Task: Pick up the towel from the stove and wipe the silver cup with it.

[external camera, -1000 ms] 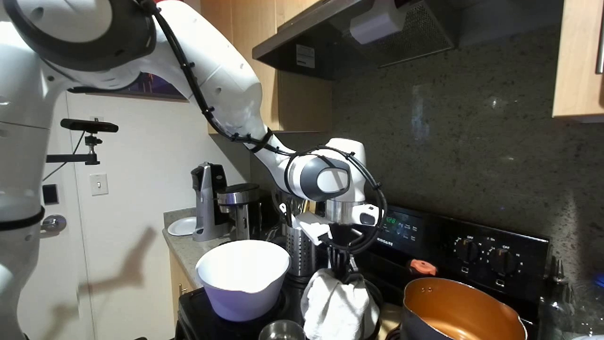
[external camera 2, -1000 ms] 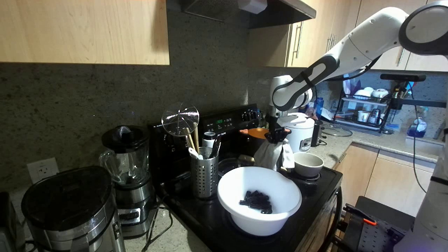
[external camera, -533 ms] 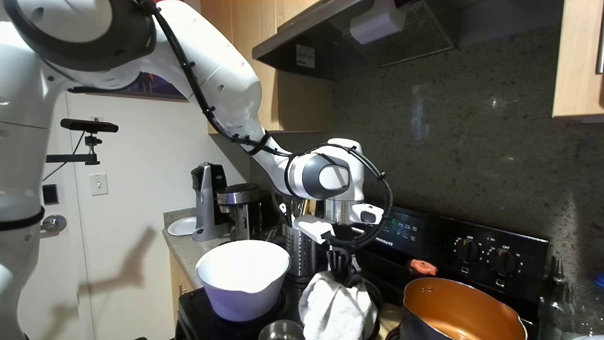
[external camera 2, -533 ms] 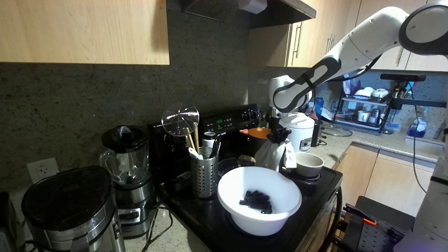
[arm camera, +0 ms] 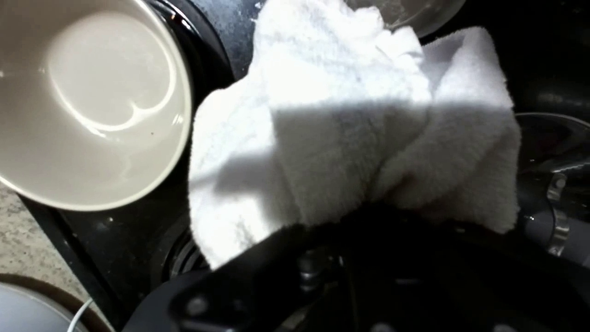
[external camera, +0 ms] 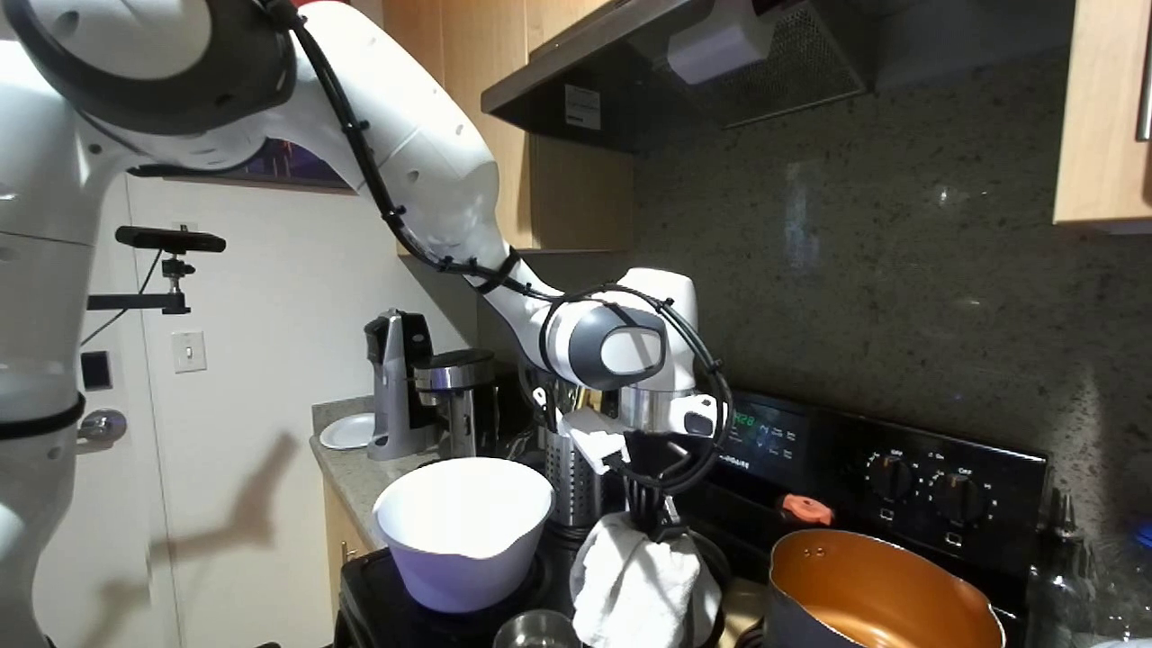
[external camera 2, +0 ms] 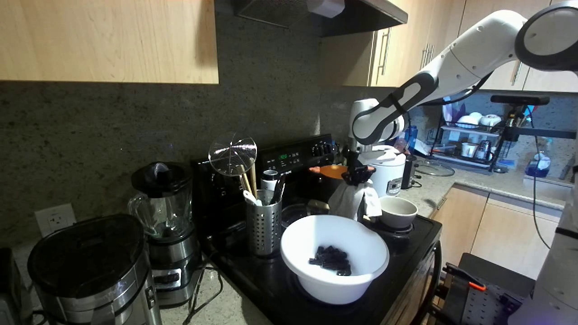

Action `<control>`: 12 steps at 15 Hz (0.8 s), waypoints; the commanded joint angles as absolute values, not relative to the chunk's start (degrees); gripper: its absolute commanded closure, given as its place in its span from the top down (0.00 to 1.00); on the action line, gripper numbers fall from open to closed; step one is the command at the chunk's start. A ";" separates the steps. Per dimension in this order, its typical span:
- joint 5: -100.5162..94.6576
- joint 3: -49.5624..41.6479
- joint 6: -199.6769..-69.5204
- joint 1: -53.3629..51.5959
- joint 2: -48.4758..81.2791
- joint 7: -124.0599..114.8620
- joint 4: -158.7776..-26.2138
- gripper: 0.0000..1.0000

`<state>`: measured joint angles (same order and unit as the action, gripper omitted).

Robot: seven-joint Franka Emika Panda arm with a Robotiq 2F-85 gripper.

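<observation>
A white towel (external camera: 634, 585) hangs bunched from my gripper (external camera: 657, 524) over the stove; it shows in both exterior views (external camera 2: 347, 201) and fills the middle of the wrist view (arm camera: 341, 143). My gripper (external camera 2: 357, 176) points down and is shut on the towel's upper part; its fingertips are dark and partly hidden in the folds. A small silver-grey cup (external camera: 537, 632) stands beside the towel at the bottom edge of an exterior view. A similar rounded rim (arm camera: 426, 14) shows at the top of the wrist view, partly covered by the towel. Whether towel and cup touch, I cannot tell.
A large white bowl (external camera 2: 334, 271) with dark pieces inside stands near the towel. A beige bowl (external camera 2: 398, 211) sits on a burner. A copper-lined pot (external camera: 886, 585) and a perforated utensil holder (external camera 2: 264, 225) stand nearby. The range hood (external camera: 684, 81) hangs above.
My gripper turned slightly one way, then back, and now sits slightly lower than half a second ago. The towel shifted a little with it and stayed in the grip.
</observation>
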<state>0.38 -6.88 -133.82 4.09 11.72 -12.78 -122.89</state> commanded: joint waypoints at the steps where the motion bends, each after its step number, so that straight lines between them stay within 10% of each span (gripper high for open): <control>1: -0.62 -6.95 -129.85 3.86 11.30 -14.17 -123.35 0.01; 12: -5.17 -7.68 -138.52 4.92 12.74 -13.87 -126.99 0.01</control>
